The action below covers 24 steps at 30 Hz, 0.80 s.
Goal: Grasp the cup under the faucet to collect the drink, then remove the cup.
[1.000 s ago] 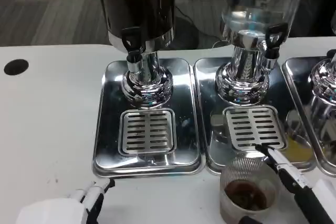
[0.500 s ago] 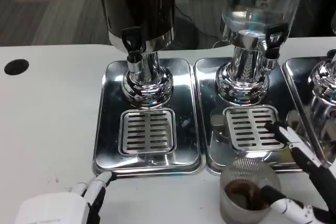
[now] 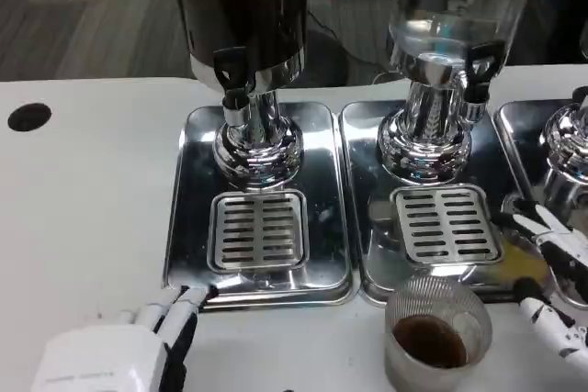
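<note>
Looks like the removal step is basically wrapped: the cup (image 3: 437, 335) with drink sits on the table in front of the trays, right hand (image 3: 549, 268) spread wide beside it, left hand (image 3: 119, 351) resting empty.

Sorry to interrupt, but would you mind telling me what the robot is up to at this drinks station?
It is finishing a drink-collecting job. The ribbed clear cup, with dark drink in the bottom, stands on the white table in front of the middle dispenser's drip tray, not under a faucet. The right hand is beside it, fingers apart, holding nothing. The left hand rests near the table's front edge.
</note>
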### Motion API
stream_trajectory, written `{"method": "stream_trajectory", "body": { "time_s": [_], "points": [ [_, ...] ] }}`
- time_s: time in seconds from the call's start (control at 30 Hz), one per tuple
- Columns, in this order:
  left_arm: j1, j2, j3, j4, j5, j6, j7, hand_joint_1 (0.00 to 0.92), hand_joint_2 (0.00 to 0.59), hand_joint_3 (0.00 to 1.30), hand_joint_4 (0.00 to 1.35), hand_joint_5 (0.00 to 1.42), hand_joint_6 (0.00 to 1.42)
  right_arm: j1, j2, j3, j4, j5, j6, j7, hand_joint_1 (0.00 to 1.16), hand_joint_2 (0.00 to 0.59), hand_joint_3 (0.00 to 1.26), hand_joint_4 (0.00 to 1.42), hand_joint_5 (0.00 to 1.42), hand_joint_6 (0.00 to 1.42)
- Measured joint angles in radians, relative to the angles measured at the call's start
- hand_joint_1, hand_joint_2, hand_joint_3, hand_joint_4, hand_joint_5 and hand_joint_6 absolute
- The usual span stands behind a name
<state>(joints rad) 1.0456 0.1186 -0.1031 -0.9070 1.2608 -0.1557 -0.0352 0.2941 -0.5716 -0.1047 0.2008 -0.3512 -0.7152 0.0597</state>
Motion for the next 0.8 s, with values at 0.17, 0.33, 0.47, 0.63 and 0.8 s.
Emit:
{"method": "stream_trajectory", "body": {
  "time_s": [0.17, 0.33, 0.47, 0.63, 0.8],
  "points": [
    [0.002, 0.018, 0.013, 0.009, -0.020, -0.027, 0.052, 0.000, 0.125, 0.12, 0.00, 0.01, 0.29, -0.030, -0.029, 0.000, 0.095, -0.111, -0.009, -0.088, 0.44, 0.511, 0.14, 0.00, 0.01, 0.00],
    [0.013, 0.016, 0.027, 0.001, 0.017, -0.030, 0.070, 0.000, 0.102, 0.09, 0.00, 0.00, 0.26, -0.038, -0.048, -0.001, 0.111, -0.201, -0.009, -0.187, 0.46, 0.518, 0.11, 0.00, 0.00, 0.00],
    [0.016, -0.001, 0.040, -0.010, 0.054, -0.011, 0.036, 0.000, 0.099, 0.08, 0.00, 0.00, 0.26, -0.009, -0.051, -0.017, 0.093, -0.227, -0.010, -0.281, 0.45, 0.514, 0.10, 0.00, 0.00, 0.00],
    [0.002, -0.020, 0.034, 0.000, 0.079, 0.008, 0.002, 0.000, 0.092, 0.04, 0.00, 0.00, 0.26, 0.030, -0.040, -0.038, 0.056, -0.226, 0.001, -0.322, 0.42, 0.465, 0.06, 0.00, 0.00, 0.00],
    [-0.029, -0.010, 0.039, 0.038, 0.039, 0.011, -0.006, 0.000, 0.089, 0.04, 0.00, 0.00, 0.26, 0.052, -0.034, -0.046, 0.013, -0.206, 0.026, -0.319, 0.41, 0.445, 0.06, 0.00, 0.00, 0.00]
  ]
}}
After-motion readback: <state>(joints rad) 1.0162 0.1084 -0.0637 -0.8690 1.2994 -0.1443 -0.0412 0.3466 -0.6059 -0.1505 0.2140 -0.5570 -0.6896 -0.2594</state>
